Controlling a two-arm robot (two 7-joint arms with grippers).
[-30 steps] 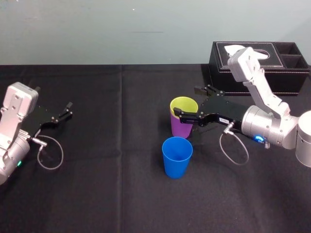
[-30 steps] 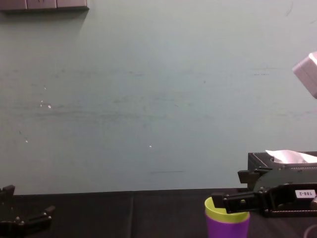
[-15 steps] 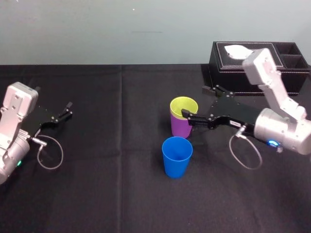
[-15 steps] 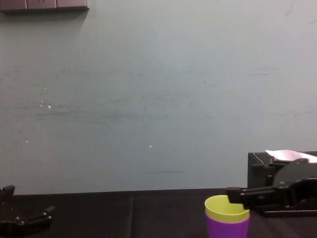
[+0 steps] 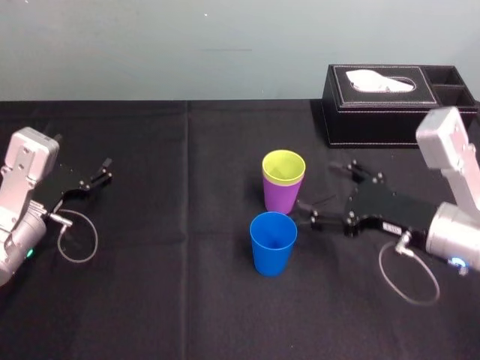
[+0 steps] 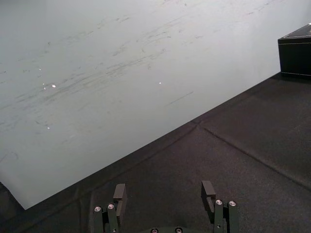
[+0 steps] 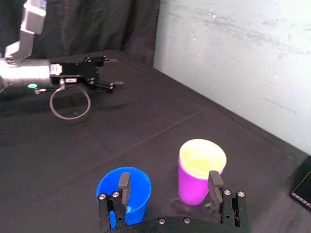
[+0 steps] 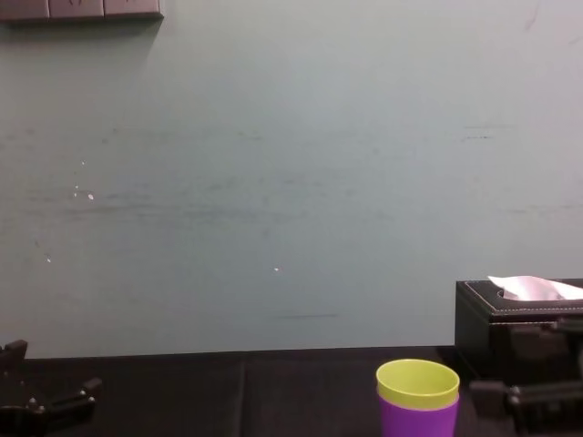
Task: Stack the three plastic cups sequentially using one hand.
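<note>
A yellow-green cup (image 5: 283, 166) sits nested inside a purple cup (image 5: 278, 199) at the table's middle. The blue cup (image 5: 273, 243) stands alone just in front of them. My right gripper (image 5: 330, 189) is open to the right of the stack, apart from it, with one fingertip near the purple cup's base. In the right wrist view its fingers (image 7: 124, 185) frame the blue cup (image 7: 127, 190) and the yellow-green cup (image 7: 202, 157) in the purple cup (image 7: 191, 186). My left gripper (image 5: 94, 180) rests open at the far left. The chest view shows the yellow-green cup (image 8: 417, 383).
A black tissue box (image 5: 390, 97) with white tissue stands at the back right, behind my right arm. Black cloth (image 5: 187, 300) covers the table, with free room between the cups and my left gripper (image 6: 164, 194). A grey cable loops by the left arm.
My right gripper has drawn back from the yellow-green cup's rim, to the right and toward me. The nested cups and the blue cup have stayed put.
</note>
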